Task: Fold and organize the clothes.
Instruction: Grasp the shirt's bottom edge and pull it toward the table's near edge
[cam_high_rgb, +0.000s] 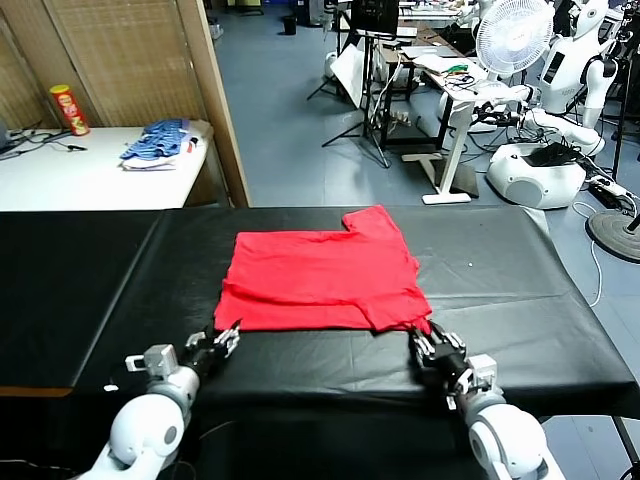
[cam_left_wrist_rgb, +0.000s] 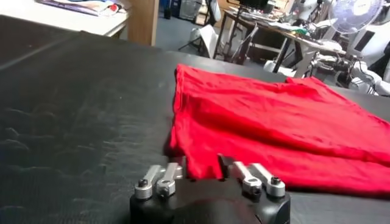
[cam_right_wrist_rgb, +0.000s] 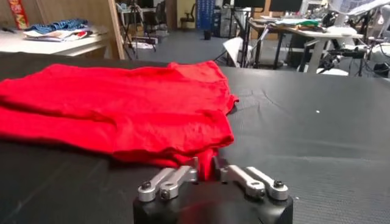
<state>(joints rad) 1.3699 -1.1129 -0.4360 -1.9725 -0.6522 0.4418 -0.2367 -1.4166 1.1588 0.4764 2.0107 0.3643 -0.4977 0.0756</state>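
While the red T-shirt (cam_high_rgb: 322, 282) lies partly folded on the black surface (cam_high_rgb: 520, 290), left gripper (cam_high_rgb: 229, 335) is closing on its near-left hem, right gripper (cam_high_rgb: 424, 338) pinches its near-right corner; label not readable, prob. hidden.

No lettering, label, brand, number or sign can be read anywhere in these three views. The one likely bearer of print, a red-and-yellow canister (cam_high_rgb: 69, 109) standing on the pale side table far beyond and to the left of the left hand (cam_high_rgb: 228, 336), is too small for any of its wording to be made out. The red T-shirt (cam_high_rgb: 325, 270) lying just ahead of both hands shows plain cloth, with no print or tag legible.
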